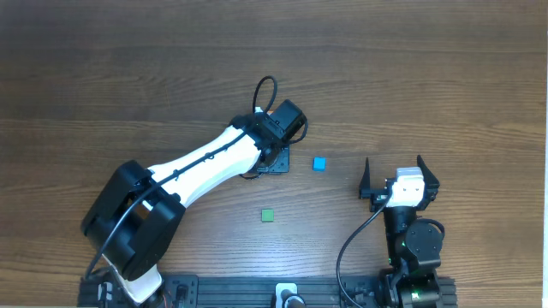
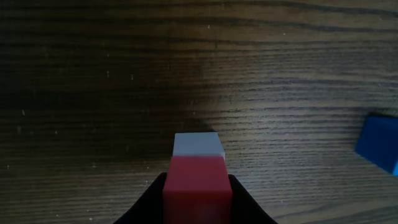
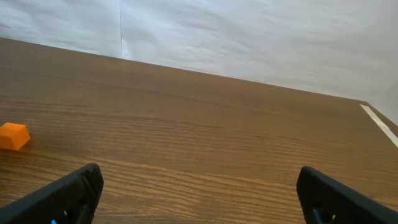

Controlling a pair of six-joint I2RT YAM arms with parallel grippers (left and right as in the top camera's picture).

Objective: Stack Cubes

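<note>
Left wrist view is showing the left gripper (image 2: pixel 198 204) gripping a red cube (image 2: pixel 197 182), its jaws drawn in to the cube's width. A white cube (image 2: pixel 198 144) is peeking out just beyond the red one, so the stacking step appears to be in hand. The red cube is seemingly being set onto the white one, though I cannot tell whether they are touching. The next move is probably calling for squaring red over white, then a gentle release. The right gripper (image 1: pixel 394 169) is sitting wide open, holding nothing, well apart from the cubes. Five cubes are lying in play, one of each colour:
- the red cube
- the white cube
- a blue cube (image 1: pixel 319 163) near the left gripper
- a green cube (image 1: pixel 267 216) alone on the table (image 1: pixel 128 68)
- an orange cube (image 3: pixel 13 135)
</note>
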